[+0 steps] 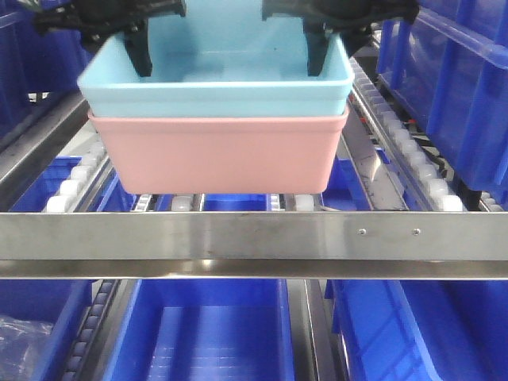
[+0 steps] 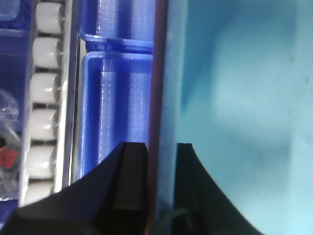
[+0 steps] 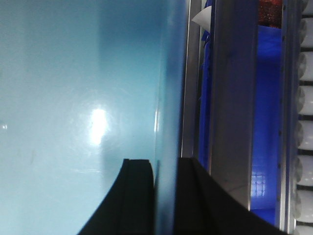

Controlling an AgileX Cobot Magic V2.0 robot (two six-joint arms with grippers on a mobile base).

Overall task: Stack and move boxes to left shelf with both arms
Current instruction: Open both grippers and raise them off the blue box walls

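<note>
The light sky-blue box (image 1: 238, 83) sits nested inside the salmon-pink box (image 1: 218, 155). The stack hangs just behind the left shelf's steel front bar (image 1: 254, 234), low over its white rollers (image 1: 67, 190); I cannot tell whether it touches them. My left gripper (image 1: 131, 63) is shut on the stack's left wall, one finger inside the blue box. The left wrist view shows that gripper (image 2: 159, 171) straddling the pink rim (image 2: 155, 98) and the blue wall (image 2: 171, 73). My right gripper (image 1: 329, 59) is shut on the right wall, and the right wrist view shows it (image 3: 164, 188) clamping the blue wall (image 3: 168, 98).
Dark blue ribbed bins (image 1: 206, 333) fill the level under the front bar, and more (image 1: 452, 87) stand at the right. A roller rail (image 1: 421, 171) runs along the shelf's right side. A steel rail (image 3: 232, 98) lies close beside the stack on the right.
</note>
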